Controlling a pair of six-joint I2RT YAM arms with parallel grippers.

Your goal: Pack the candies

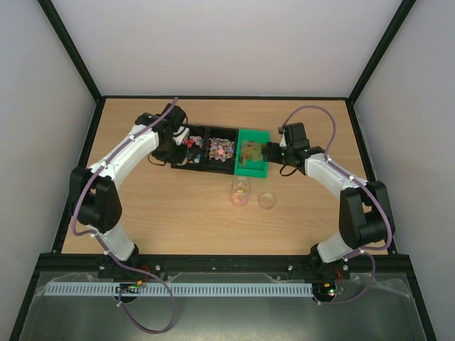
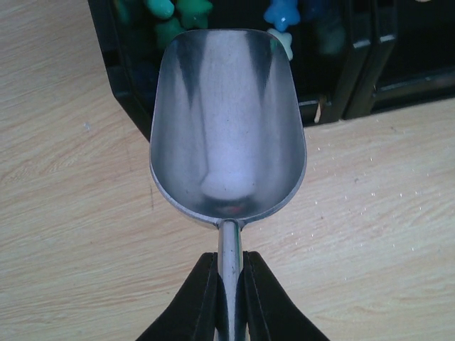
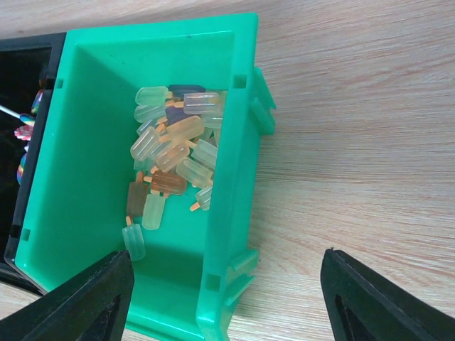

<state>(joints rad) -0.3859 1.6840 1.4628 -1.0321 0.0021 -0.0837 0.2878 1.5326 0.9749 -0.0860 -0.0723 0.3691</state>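
**Ready To Dig In**

The right gripper (image 3: 224, 259) is wide apart over the green bin (image 3: 92, 177), holding nothing. The black bin (image 2: 355, 64) sits just ahead of the left gripper (image 2: 229, 259), which is clamped on the empty scoop (image 2: 227, 121). The candies (image 2: 178, 13) lie just past the scoop's tip. The scoop could hit the bin wall and shove it. Only the top view shows the cup (image 1: 240, 188).

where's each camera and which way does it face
Top external: above, behind the bases, looking down at the table; left arm, right arm show.
Left wrist: looks along the metal scoop toward a black bin; left gripper clamps it.
Right wrist: looks down onto candies; right gripper open.
Shared: the green bin, top and right wrist.
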